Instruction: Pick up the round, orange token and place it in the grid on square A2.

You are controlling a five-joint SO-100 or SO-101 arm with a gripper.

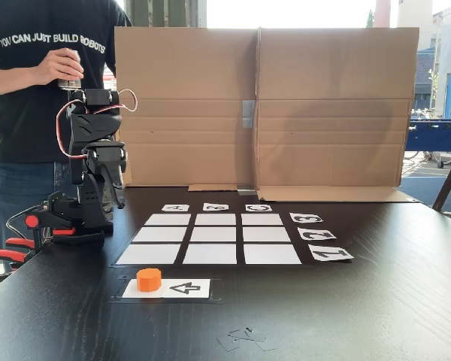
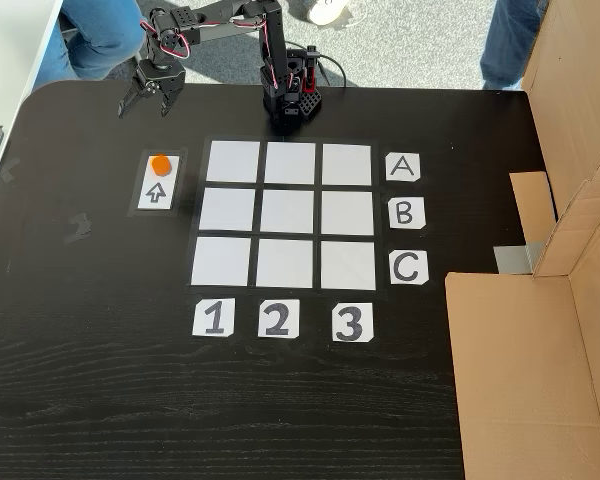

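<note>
Orange token [image 2: 160, 164] is noted at the far left in the overhead-like fixed view, seated on the upper end of the white arrow card [image 2: 157, 194], touching it and not yet lifted. Just above and slightly left of it hangs the gripper [image 2: 142, 102], jaws spread apart and holding nothing; the token lies below the jaws in that view, near but clearly apart. In the table-level fixed view the token [image 1: 149, 279] sits just in front of the grid on the black table [image 1: 376, 301], with the arm [image 1: 94, 162] folded up well behind and to the left. Being round, the token offers no long axis, so any jaw angle is judged to serve. Right of the card lies the grid [image 2: 289, 216], 9 white cells, all bare. Letter cards A, B, C run down its right side and number cards 1, 2, 3 along its lower edge, so square A2 [image 2: 289, 163] is taken as the top row's middle cell, level with the token and 2 cells to its right. A cardboard screen [image 2: 540, 330] stands at far right. A person [image 1: 37, 113] stands behind the arm.
</note>
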